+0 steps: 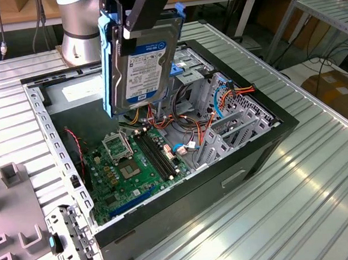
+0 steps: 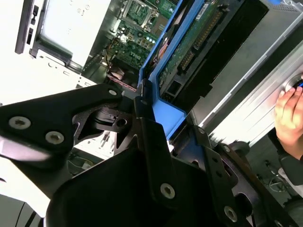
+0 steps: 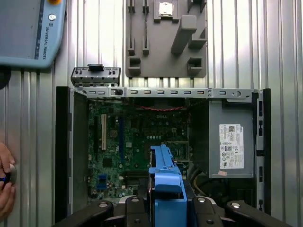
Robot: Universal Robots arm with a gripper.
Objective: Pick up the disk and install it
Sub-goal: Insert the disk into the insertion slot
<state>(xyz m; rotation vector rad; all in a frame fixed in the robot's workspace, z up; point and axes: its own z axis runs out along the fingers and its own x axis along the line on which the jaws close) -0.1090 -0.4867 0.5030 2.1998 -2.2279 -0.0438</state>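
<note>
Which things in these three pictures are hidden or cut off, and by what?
- Exterior view: the disk, held by the gripper, covers part of the open computer case behind it.
- First wrist view: the hand is cut by the picture's edge; what it holds is unclear.
- Second wrist view: the disk's label faces away.

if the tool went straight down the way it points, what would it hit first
Probably the cable bundle just above the motherboard in the open computer case: the disk clamped in the tool hangs edge-down and leads, so its lower edge would touch there first. Depth is hard to judge.
</note>
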